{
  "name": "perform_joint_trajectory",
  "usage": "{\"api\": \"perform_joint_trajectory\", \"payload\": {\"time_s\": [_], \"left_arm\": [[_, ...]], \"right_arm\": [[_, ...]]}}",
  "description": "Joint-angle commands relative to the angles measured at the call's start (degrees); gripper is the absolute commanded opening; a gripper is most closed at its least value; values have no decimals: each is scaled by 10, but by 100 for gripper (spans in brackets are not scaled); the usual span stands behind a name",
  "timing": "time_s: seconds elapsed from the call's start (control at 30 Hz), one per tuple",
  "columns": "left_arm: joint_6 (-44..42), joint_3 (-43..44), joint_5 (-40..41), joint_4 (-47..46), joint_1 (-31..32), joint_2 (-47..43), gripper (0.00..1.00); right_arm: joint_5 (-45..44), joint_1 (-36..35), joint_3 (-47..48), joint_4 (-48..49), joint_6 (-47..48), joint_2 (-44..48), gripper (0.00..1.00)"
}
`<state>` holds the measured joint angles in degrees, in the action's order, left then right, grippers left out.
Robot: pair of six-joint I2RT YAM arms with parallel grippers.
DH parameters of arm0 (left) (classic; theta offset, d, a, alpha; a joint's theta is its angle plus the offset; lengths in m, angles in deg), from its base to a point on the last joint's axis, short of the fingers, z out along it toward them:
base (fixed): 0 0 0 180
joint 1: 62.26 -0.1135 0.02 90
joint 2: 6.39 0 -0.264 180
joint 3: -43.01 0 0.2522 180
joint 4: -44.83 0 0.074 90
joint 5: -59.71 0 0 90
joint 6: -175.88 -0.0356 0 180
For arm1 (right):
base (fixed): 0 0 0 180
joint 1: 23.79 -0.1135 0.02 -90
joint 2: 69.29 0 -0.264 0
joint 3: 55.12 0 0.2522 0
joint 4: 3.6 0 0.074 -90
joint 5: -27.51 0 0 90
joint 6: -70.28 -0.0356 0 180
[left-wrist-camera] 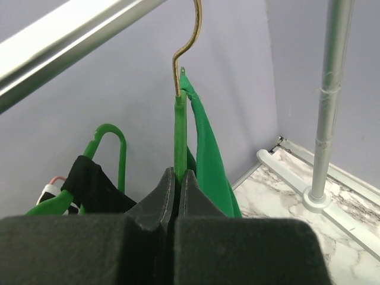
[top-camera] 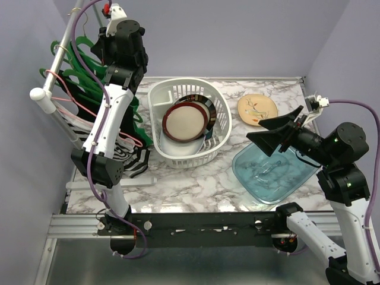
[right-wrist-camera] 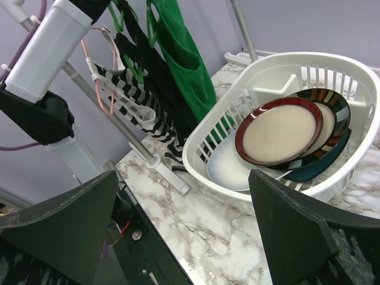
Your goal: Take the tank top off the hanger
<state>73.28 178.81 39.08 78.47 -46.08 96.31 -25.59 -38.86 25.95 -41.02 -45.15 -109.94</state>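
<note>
In the left wrist view a green hanger [left-wrist-camera: 180,127] with a brass hook [left-wrist-camera: 189,41] hangs straight ahead. My left gripper [left-wrist-camera: 179,176] is shut on the hanger's green neck, just under the hook. The strap of a green tank top [left-wrist-camera: 208,154] drapes over the hanger right beside the jaws. The same green tank top [right-wrist-camera: 184,65] shows in the right wrist view, hanging on the rack beside black and striped garments. My right gripper [top-camera: 279,133] hovers open over the right side of the table and holds nothing.
The clothes rack's rail [top-camera: 59,53] runs along the left wall and its upright pole [left-wrist-camera: 329,101] stands on the marble table. A white basket [top-camera: 222,113] holds several plates. A blue tray [top-camera: 273,172] and a yellow plate [top-camera: 257,109] lie on the right.
</note>
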Motion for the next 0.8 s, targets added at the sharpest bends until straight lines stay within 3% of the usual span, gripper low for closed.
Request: {"api": "perform_joint_trajectory", "payload": {"time_s": [0.0,0.2,0.3,0.53,0.77], "left_arm": [[-37,35,-2,-26,12,-16,0],[-139,35,15,-126,43,-18,0],[-149,34,14,-138,60,-20,0],[-110,44,-32,-81,100,-25,0],[28,77,-158,61,133,-63,0]], "right_arm": [[-3,-4,-2,-14,5,7,100],[0,-5,-7,-9,2,7,100],[-1,-4,-7,-10,5,10,100],[-10,-4,-5,-18,12,16,100],[-7,-4,-13,-10,13,21,100]]}}
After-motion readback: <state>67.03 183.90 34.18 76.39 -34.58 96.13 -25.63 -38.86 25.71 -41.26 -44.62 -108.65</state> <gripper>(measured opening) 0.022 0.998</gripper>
